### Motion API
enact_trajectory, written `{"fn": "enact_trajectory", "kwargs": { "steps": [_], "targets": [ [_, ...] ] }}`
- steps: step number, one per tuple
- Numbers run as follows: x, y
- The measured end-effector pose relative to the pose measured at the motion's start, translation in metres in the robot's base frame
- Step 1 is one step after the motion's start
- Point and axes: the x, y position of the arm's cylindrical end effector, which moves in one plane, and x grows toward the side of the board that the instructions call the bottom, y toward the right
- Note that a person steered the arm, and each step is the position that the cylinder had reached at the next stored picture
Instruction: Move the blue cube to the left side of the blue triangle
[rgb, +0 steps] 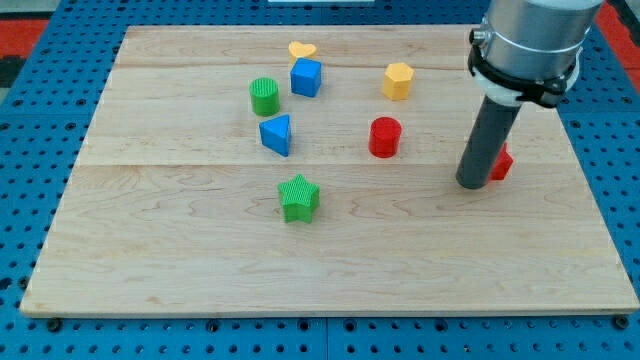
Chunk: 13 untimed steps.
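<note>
The blue cube (306, 77) sits near the view's top centre, just below a yellow heart (302, 49). The blue triangle (277, 134) lies below and slightly left of the cube. My tip (472, 184) rests on the board far to the view's right of both, touching or just beside a red block (501, 163) that the rod partly hides.
A green cylinder (264, 96) stands left of the blue cube and above the triangle. A green star (299, 198) lies below the triangle. A red cylinder (385, 137) and a yellow hexagon (398, 81) sit mid-board. The wooden board (150, 250) ends in blue pegged surround.
</note>
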Motion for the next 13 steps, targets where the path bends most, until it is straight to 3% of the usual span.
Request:
{"fn": "enact_trajectory", "kwargs": {
  "steps": [1,3,4,5,6,7,8,9,10,13],
  "targets": [
    [0.017,0.039],
    [-0.058,0.047],
    [-0.053,0.090],
    [-0.137,0.077],
    [-0.193,-0.001],
    [-0.207,-0.099],
    [-0.169,-0.142],
    [-0.186,-0.210],
    [-0.202,-0.252],
    [-0.227,-0.295]
  ]
}}
